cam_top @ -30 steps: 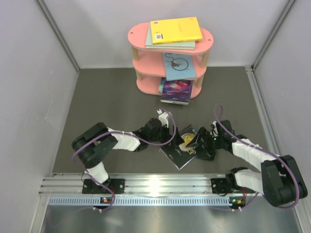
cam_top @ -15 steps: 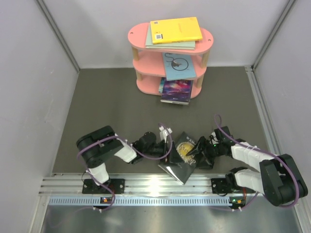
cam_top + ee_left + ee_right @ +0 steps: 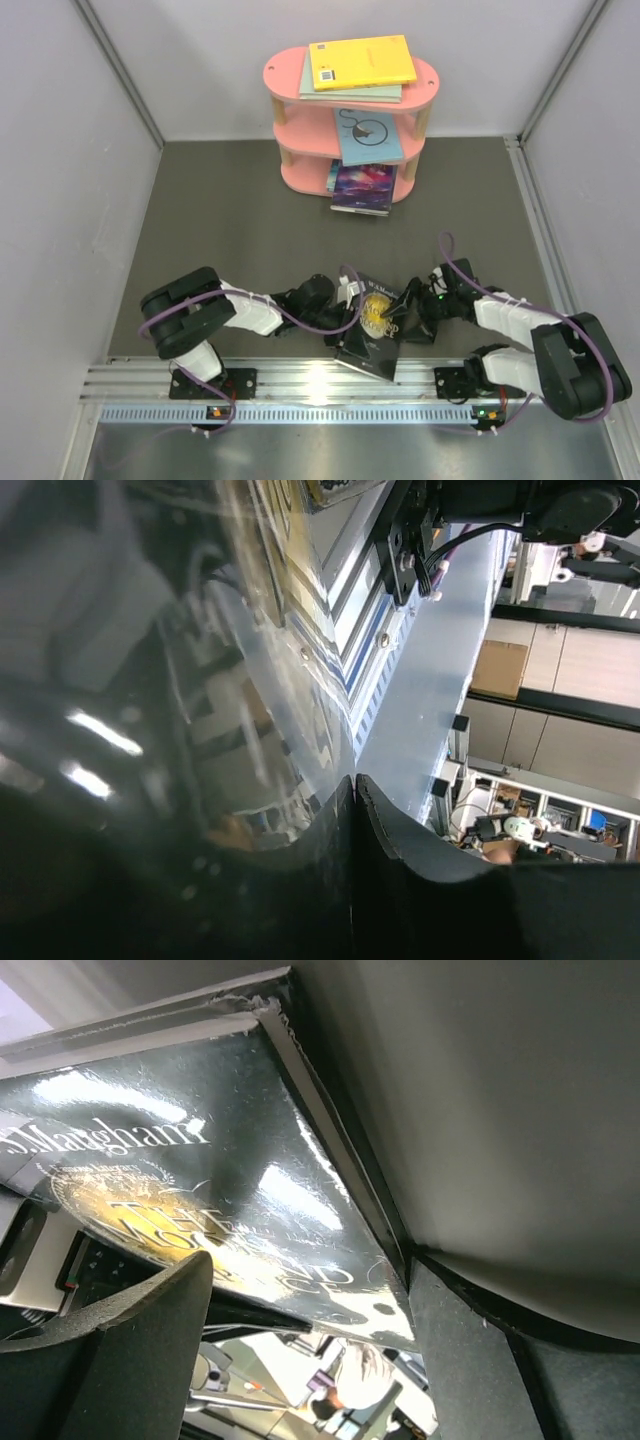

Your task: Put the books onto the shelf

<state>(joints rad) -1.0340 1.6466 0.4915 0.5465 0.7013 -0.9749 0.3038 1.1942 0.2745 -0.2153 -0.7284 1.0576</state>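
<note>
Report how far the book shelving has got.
Done: the yellow book and grey-green book lie on the shelf's top board, the light blue book on the middle one, and the purple book at the bottom. In hand: the black book, pinched by the left gripper, with the right gripper open around its other edge. Left: getting that one onto the shelf.

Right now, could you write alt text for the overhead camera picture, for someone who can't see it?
Two robot arms meet at a glossy black paperback book with a gold emblem, tilted up near the dark table's front edge. Behind stands a pink three-tier shelf holding books on every tier, a bright yellow one topmost.
</note>
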